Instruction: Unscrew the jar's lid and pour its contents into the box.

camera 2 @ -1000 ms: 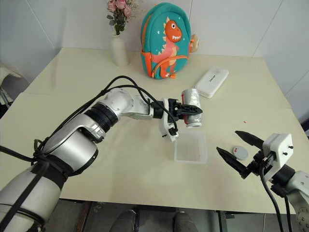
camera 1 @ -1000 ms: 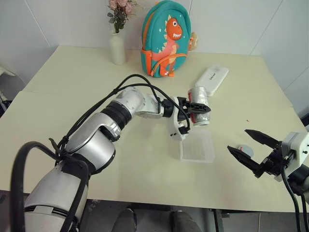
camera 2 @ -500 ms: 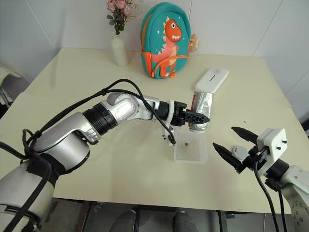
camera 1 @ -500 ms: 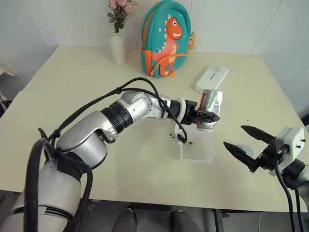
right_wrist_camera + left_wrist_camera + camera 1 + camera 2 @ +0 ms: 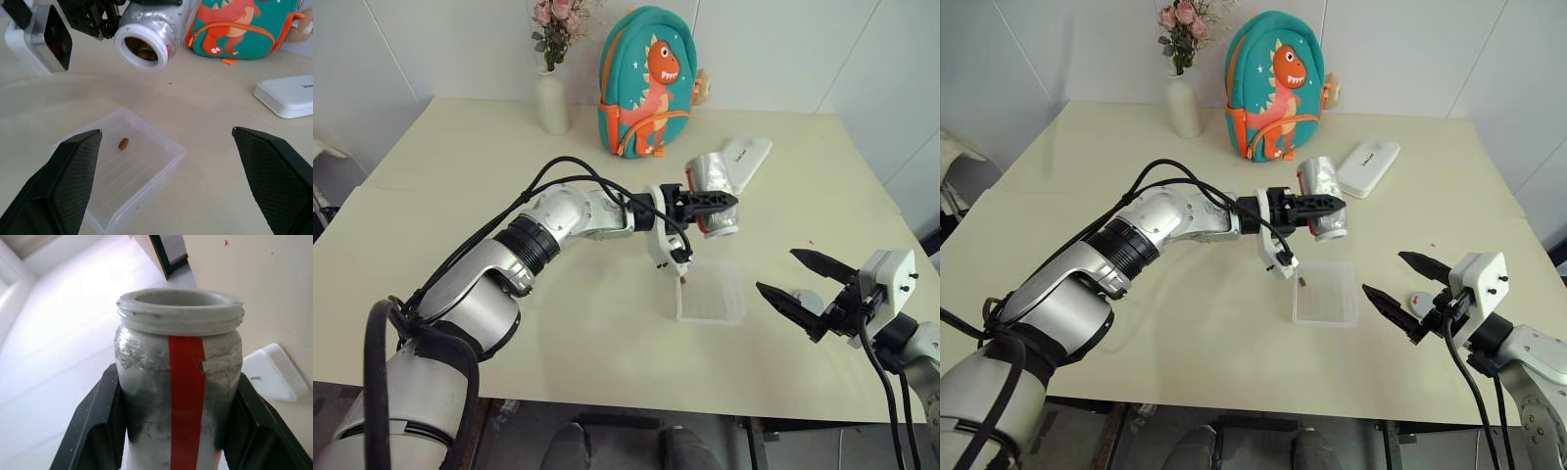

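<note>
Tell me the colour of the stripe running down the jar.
Red, on the silvery jar; clearest in the left wrist view.

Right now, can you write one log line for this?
left gripper: shut on lidless silvery red-striped jar | jar tilted above clear plastic box | one brown bit inside | right gripper: open

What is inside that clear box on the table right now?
One small brown bit lies in the box, near one end; the rest of its floor looks bare. More brown bits show inside the open jar held above it, but how many remain is hidden.
</note>
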`<state>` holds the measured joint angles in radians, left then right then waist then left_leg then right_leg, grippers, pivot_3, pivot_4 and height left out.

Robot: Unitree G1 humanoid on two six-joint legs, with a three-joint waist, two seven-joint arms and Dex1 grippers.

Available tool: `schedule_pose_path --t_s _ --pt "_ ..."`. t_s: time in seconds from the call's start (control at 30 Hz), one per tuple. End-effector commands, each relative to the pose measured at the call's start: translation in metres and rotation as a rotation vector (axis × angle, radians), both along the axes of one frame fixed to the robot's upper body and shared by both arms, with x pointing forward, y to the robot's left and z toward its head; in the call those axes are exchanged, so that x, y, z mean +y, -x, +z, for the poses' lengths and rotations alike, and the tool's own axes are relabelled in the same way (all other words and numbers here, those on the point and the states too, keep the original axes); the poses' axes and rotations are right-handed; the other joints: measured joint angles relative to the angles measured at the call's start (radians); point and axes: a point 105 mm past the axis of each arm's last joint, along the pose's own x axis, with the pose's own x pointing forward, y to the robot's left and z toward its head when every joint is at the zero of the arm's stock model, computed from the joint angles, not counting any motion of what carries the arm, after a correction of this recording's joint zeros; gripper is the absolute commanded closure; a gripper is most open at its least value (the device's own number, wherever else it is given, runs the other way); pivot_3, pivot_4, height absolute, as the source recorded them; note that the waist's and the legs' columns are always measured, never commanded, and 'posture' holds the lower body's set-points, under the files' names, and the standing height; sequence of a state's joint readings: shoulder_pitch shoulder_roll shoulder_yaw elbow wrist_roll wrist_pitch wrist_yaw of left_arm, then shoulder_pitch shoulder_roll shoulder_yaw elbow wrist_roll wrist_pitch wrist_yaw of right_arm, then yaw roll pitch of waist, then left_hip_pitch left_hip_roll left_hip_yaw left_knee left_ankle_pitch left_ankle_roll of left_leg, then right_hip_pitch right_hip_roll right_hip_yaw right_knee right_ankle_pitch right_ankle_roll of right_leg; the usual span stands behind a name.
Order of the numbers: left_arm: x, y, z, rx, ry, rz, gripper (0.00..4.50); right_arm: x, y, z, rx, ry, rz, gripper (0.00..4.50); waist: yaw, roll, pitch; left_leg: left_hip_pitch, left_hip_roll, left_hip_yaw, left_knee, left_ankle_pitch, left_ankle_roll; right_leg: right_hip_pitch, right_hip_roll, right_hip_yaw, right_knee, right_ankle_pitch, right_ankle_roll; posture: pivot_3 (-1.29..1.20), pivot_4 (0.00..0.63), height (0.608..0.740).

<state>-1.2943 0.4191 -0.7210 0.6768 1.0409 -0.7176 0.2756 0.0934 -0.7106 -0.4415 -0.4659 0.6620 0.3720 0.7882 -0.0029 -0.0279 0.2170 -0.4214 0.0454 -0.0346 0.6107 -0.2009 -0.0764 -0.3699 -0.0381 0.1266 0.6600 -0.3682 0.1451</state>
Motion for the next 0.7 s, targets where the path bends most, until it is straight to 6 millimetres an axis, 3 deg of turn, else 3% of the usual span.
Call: schedule_pose_path --t_s 0.03,0.23,0.37,0.57,0.7 --pt "0.020 -0.012 0.018 0.283 0.222 0.097 2.45 -0.004 0.010 0.015 -0.038 -0.002 0.062 0.02 -0.001 0.000 0.000 0.000 0.000 0.000 0.000 0.000 0.000 0.000 0.000 0.000 0.000 0.000 0.000 0.00 0.150 0.740" --pt "0.068 -0.042 0.021 0.887 0.636 0.249 2.45 -0.001 0.017 0.026 -0.052 -0.020 0.174 0.02 -0.001 0.001 0.000 0.000 0.000 0.000 0.002 0.000 0.001 0.000 0.001 0.000 0.002 0.000 0.000 0.00 0.150 0.740" --pt "0.102 -0.048 0.012 1.225 0.927 0.210 2.45 -0.001 0.010 0.029 -0.043 0.008 0.207 0.02 -0.008 0.001 -0.001 0.001 0.001 -0.001 0.003 0.000 0.001 0.001 0.001 0.000 0.004 0.000 0.001 0.00 0.150 0.740" --pt "0.113 -0.039 -0.013 1.514 1.048 0.126 2.45 0.001 -0.001 0.028 -0.046 0.003 0.214 0.02 -0.008 0.001 -0.001 0.001 0.001 -0.003 0.005 0.000 0.001 0.003 0.001 -0.001 0.003 0.001 0.001 0.00 0.150 0.740" --pt "0.114 -0.026 -0.044 1.660 1.027 0.069 2.45 0.006 -0.008 0.026 -0.047 -0.004 0.238 0.02 -0.007 0.001 -0.001 0.001 0.001 -0.003 0.005 0.000 0.001 0.003 0.001 -0.001 0.003 0.001 0.001 0.00 0.150 0.740"
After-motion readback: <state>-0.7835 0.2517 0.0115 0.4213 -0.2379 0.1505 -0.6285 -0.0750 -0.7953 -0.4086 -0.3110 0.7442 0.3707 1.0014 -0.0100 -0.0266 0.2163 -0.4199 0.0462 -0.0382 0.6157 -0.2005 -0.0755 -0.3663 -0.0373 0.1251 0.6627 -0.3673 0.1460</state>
